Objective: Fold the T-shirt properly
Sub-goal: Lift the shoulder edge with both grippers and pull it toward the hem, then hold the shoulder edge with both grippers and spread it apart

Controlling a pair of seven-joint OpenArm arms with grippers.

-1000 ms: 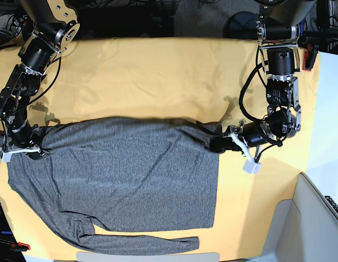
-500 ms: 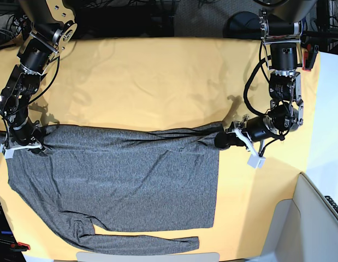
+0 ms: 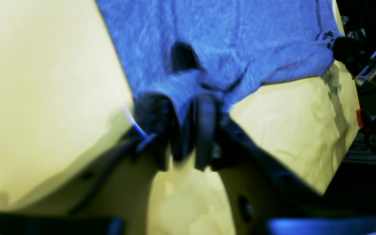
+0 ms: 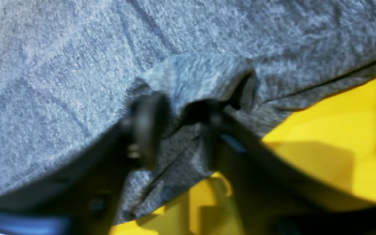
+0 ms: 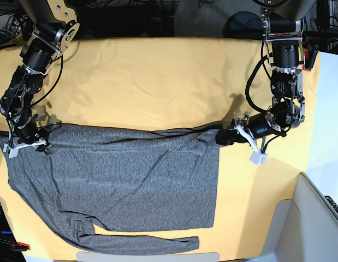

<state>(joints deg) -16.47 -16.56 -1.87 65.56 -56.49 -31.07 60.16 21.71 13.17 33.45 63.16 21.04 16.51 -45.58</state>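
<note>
Charcoal-grey heathered knit T-shirt (image 5: 119,180) lies spread on the yellow-orange cloth-covered desk (image 5: 158,76), one long sleeve along the near edge. Left gripper (image 3: 183,130) has narrow jaws with a fold of shirt corner between them. Right gripper (image 4: 178,130) has jaws parted, fabric bunched between.

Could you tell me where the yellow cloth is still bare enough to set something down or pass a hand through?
The widest bare patch of the yellow-orange tablecloth lies between the far table edge and the top edge of the heathered charcoal-grey T-shirt. A narrower strip runs right of its hem. It is crowded at both upper shirt corners, where the left gripper and right gripper sit.
</note>
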